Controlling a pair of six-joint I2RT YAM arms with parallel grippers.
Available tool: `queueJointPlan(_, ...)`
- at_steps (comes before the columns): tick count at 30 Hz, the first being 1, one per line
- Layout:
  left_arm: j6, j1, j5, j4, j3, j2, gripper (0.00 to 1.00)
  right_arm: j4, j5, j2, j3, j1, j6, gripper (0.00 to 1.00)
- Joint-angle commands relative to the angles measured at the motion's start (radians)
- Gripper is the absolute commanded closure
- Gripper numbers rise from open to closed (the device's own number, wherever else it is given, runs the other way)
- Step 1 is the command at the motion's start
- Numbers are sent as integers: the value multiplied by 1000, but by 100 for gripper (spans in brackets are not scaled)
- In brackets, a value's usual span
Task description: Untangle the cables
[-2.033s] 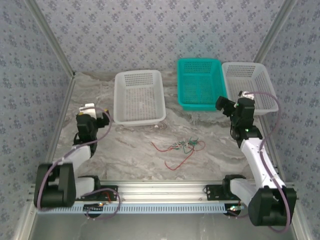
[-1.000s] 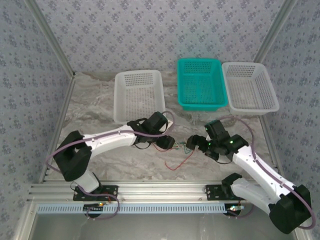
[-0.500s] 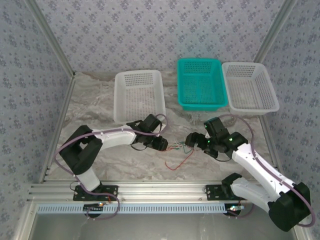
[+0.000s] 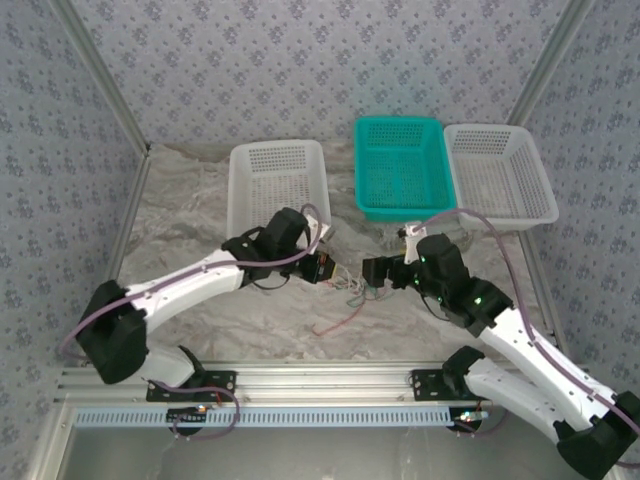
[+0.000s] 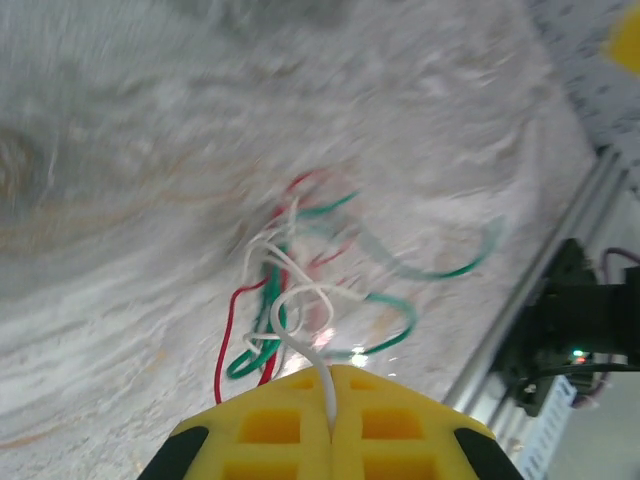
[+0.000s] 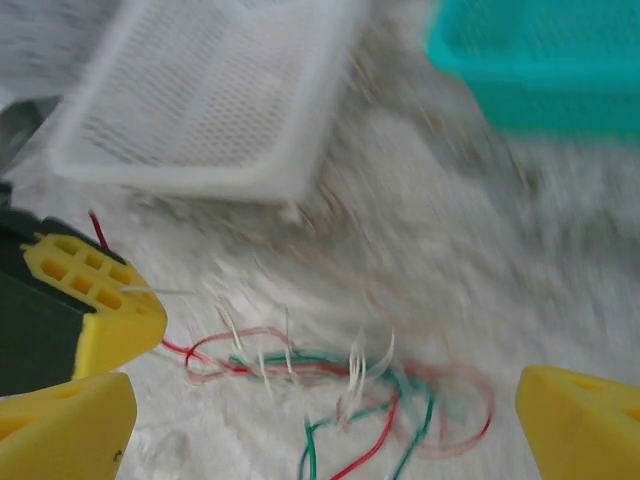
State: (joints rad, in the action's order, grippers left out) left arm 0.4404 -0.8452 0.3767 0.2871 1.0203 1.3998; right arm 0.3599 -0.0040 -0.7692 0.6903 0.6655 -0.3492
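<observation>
Left wrist view: the left hand (image 5: 330, 378) is clamped on a pale strand of the cables (image 5: 300, 290) — its yellow fingers (image 5: 270, 425) meet with the wire pinched in the seam. The rest of the red, green and pale tangle spreads over the marbled table (image 5: 120, 200) just beyond the fingertips. From the top external view the bundle lies mid-table between both hands, in front of the white basket (image 4: 277, 190) and the teal basket (image 4: 402, 165). The right hand (image 4: 375, 272) gapes wide — the cables lie below and beyond its fingertips, clear of both.
</observation>
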Motion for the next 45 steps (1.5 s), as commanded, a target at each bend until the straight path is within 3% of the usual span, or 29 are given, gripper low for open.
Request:
queueJointPlan(1,-79,-30,1,104,66,-50,100,-316,-1,-24,-73,84,382,0)
queueJointPlan(6,-68,-45,-26,87,73,-93,100,-395,-133,-177,-60,144,630,0)
queueJointPlan(10,-60,-43,-36,54,73,-123,100,-648,-136,-274,-156,150,641,1)
queueJointPlan(16,-20,-42,-29,31,72,-152,100,-893,-125,-427,-208,148,634,42)
queueJointPlan(21,93,7,-24,-48,49,-243,100,-858,-82,-533,-206,134,619,74)
queueJointPlan(25,135,60,-45,-83,29,-359,100,-909,1,-576,-272,97,498,78)
queueJointPlan(31,104,137,-148,0,16,-486,100,-901,122,-539,-362,76,393,72)
queueJointPlan(39,123,163,-108,-41,-39,-498,100,-810,114,-381,-381,71,367,71)
queueJointPlan(40,125,163,-89,-49,-42,-487,100,-803,54,-336,-382,72,379,63)
queueJointPlan(41,128,163,-69,-56,-43,-476,100,-807,-5,-297,-387,73,390,45)
queueJointPlan(42,129,163,-50,-63,-43,-466,100,-821,-70,-252,-394,73,395,16)
queueJointPlan(43,128,162,-32,-74,-45,-457,100,-829,-121,-211,-396,75,391,0)
queueJointPlan(45,127,161,-20,-86,-46,-442,100,-817,-208,-145,-384,76,406,0)
